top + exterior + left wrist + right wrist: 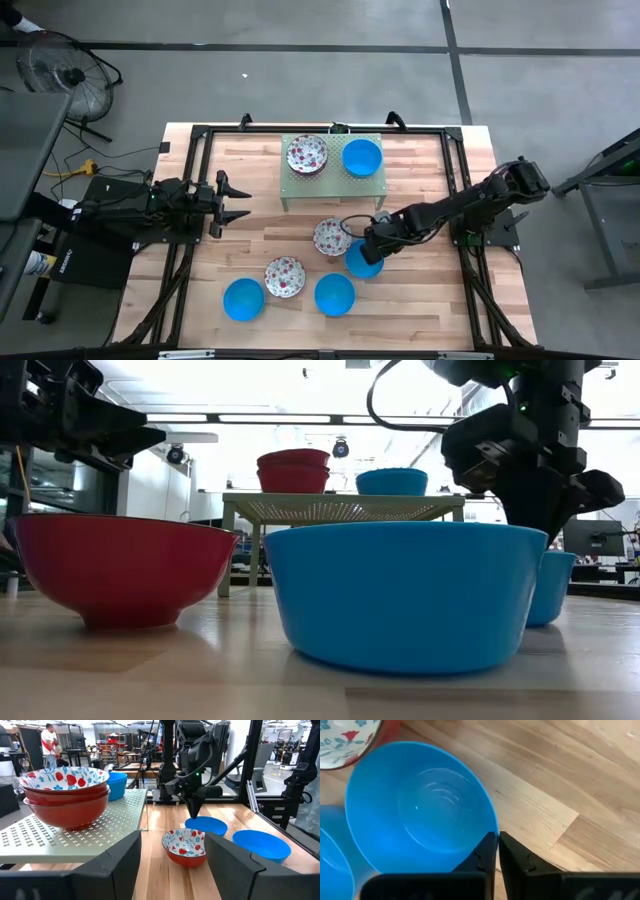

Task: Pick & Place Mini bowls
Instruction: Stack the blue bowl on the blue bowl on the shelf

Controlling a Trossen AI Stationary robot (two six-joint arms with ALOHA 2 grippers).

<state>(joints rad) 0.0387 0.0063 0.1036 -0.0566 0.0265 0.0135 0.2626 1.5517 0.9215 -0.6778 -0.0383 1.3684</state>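
Note:
Several mini bowls are in view. A stack of floral bowls [307, 154] and a blue bowl [361, 157] stand on the green perforated stand [332, 187]. On the table rest a floral bowl [331, 237], another floral bowl [284, 276] and two blue bowls [243, 299] [334, 294]. My right gripper [372, 247] points steeply down and is shut on a third blue bowl [363, 260] beside the floral one. My left gripper [235, 202] stays open and level at the table's left, touching nothing. My right gripper pinches the blue bowl's rim [494, 822], one finger [485, 854] inside the bowl and the other [515, 857] outside over the wood. The fingers come from above, slanting down. In the low view the bowl [552, 588] still sits on the table.
The green stand fills the far middle of the table. A black frame [200, 135] runs around the table's edges. The neighbouring floral bowl [345, 740] and a blue bowl [330, 855] lie close to the held one. Bare wood shows toward the table's right [430, 280].

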